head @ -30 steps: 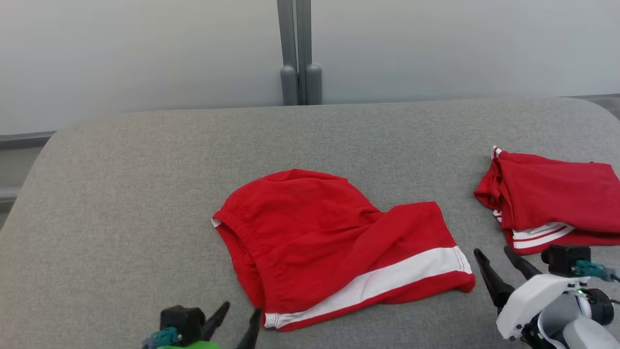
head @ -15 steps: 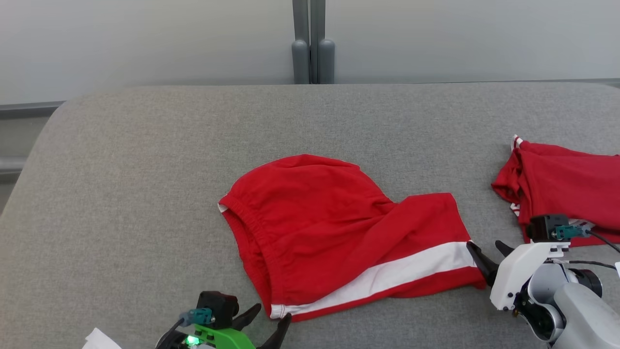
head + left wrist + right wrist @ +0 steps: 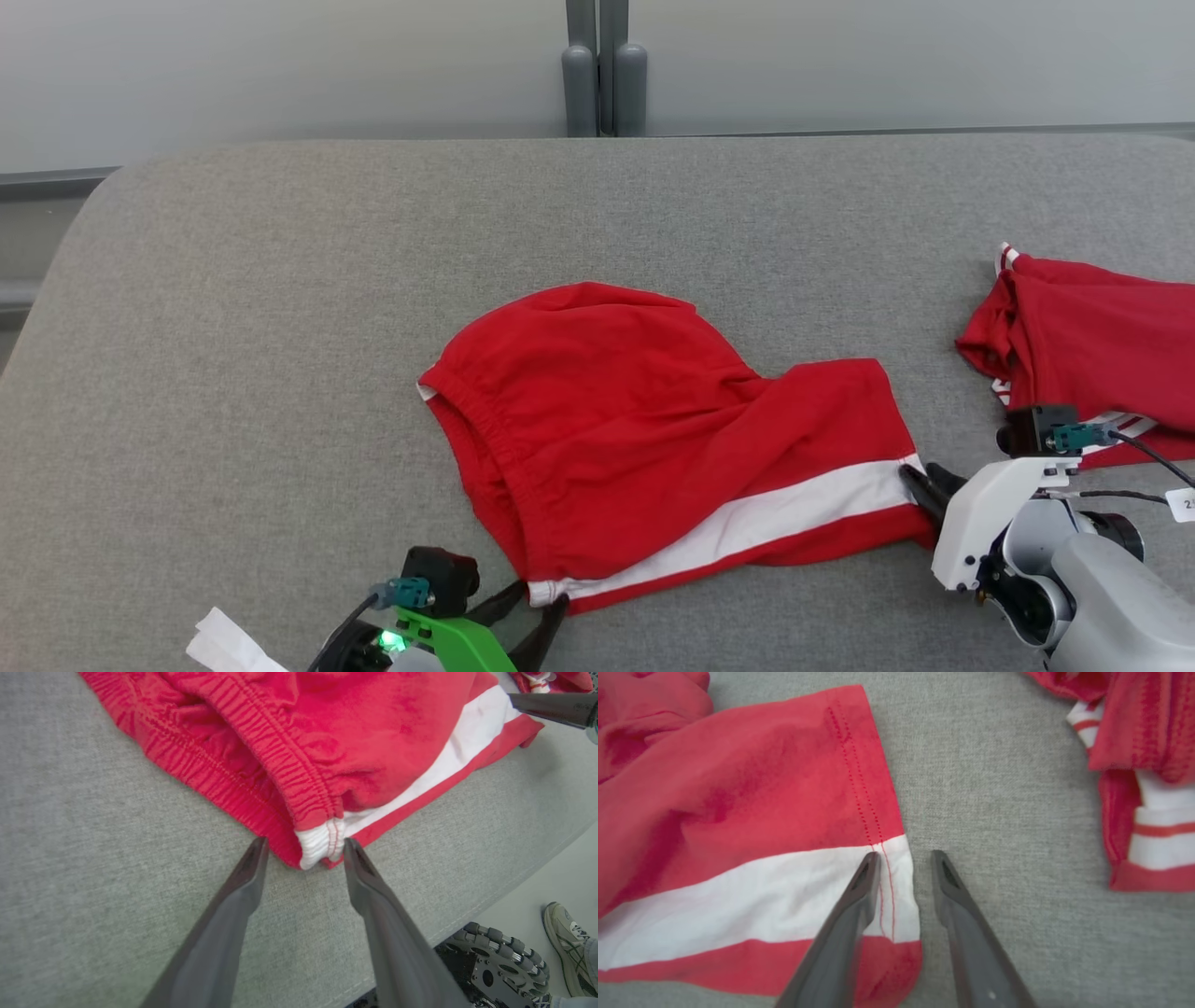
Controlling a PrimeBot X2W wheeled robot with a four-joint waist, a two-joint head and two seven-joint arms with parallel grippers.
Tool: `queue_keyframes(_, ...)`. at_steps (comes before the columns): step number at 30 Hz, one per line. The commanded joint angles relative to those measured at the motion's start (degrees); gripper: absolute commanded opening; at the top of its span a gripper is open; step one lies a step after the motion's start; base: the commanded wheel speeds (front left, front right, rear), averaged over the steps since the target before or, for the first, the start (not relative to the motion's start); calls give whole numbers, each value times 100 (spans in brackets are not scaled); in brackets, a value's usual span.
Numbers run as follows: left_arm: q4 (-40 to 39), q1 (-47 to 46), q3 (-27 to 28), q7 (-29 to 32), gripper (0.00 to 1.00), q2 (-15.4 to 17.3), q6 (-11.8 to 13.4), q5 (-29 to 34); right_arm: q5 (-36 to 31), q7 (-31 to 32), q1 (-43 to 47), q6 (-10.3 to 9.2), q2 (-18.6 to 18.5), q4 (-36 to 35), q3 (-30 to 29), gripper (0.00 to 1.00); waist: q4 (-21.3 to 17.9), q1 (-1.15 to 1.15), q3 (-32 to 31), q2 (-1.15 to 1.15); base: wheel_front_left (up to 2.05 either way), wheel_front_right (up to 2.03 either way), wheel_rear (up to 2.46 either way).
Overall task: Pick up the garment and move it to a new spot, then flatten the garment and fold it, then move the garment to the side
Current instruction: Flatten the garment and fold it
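Note:
The garment is a pair of red shorts with a white side stripe, lying crumpled on the grey table. My left gripper is at its near waistband corner. In the left wrist view the gripper is open, its tips straddling the white corner of the waistband. My right gripper is at the leg hem on the right. In the right wrist view that gripper is open, one finger lying on the white stripe and the other on bare table beside the hem.
A second red garment with white stripes lies folded at the right edge of the table, close to my right arm. The table's near edge, my wheeled base and a person's shoe show in the left wrist view. A grey post stands behind the table.
The head camera has tilted down. Both grippers have come down to the garment, the left to the waistband corner and the right to the leg hem, and their jaws have narrowed.

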Motion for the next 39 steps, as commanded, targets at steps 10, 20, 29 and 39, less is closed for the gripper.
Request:
queue_keyframes(10, 131, -74, -199, -317, 0, 208, -15, -330, 314, -828, 15, -2, -120, -120, 349, 0, -15, 0, -248, 0, 0, 0, 0)
queue_keyframes(20, -789, 108, 13, -551, 0, 635, 43, -439, 950, -1520, 412, -2, -635, -1396, 523, 0, -7, 0, -450, 0, 0, 0, 0)
queue_keyframes(29, -1701, -1111, 450, -89, 0, 1098, 97, -346, 1028, -1466, -385, -1, -875, -2324, 533, 0, -126, 0, 163, 0, 0, 0, 0)
queue_keyframes(39, -697, -3986, 677, 1102, 0, 1154, -14, -1352, 1601, -915, -2972, -1, -880, -1946, 740, 0, -239, 0, 1593, 0, 0, 0, 0)
